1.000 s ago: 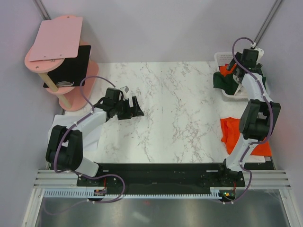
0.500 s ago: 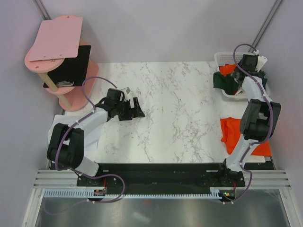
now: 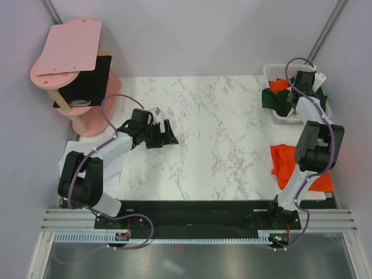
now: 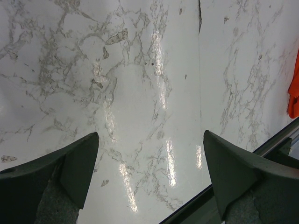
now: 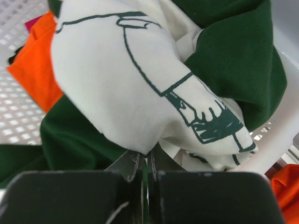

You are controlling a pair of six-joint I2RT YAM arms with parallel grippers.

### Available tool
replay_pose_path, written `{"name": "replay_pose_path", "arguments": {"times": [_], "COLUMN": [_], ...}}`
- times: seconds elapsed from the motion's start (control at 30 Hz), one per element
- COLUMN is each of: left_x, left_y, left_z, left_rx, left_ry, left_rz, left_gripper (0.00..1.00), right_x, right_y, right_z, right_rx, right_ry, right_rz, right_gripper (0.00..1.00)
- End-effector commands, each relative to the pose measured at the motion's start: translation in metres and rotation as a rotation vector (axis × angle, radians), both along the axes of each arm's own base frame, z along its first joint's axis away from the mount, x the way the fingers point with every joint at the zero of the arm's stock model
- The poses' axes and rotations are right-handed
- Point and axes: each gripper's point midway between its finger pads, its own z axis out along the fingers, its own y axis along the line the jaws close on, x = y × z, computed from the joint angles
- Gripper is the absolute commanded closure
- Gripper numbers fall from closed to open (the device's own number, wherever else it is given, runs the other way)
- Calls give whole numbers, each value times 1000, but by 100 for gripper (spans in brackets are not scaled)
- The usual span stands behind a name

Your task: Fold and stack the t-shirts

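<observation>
A cream-white t-shirt with dark green sleeves and print lies bunched in the white basket at the back right. In the top view its green cloth spills over the basket's left side. My right gripper is down in the basket, shut on a fold of the cream cloth. Beside that shirt in the basket lies an orange t-shirt. Another orange t-shirt lies on the table by the right arm. My left gripper hovers open over bare marble, holding nothing.
A pink stand with a black clipboard is at the back left. White paper sheets lie under the left arm. A black rail runs along the near edge. Marble table spans the middle.
My right gripper has gone from open to shut, pinching the cream-white shirt in the basket, and its wrist shifted slightly. The left arm has hardly moved.
</observation>
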Motion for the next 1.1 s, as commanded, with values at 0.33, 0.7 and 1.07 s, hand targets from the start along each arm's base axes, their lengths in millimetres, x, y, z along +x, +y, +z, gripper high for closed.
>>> {"name": "replay_pose_path", "arguments": {"times": [0.33, 0.7, 1.07], "left_x": [1, 13, 10], "left_y": [-5, 21, 61], "left_z": [8, 54, 93], "left_rx": [-14, 60, 150], "left_ry": [-35, -177, -308], "left_rz": [-40, 115, 298], "left_gripper": [1, 1, 1], "right_x": [18, -59, -158], "right_y": [196, 425, 524], "right_z": [228, 238, 255], "right_rx": [-101, -55, 60], "right_ry": [-466, -445, -480], "right_rz": [599, 1178, 1427], "right_gripper": [100, 100, 100]}}
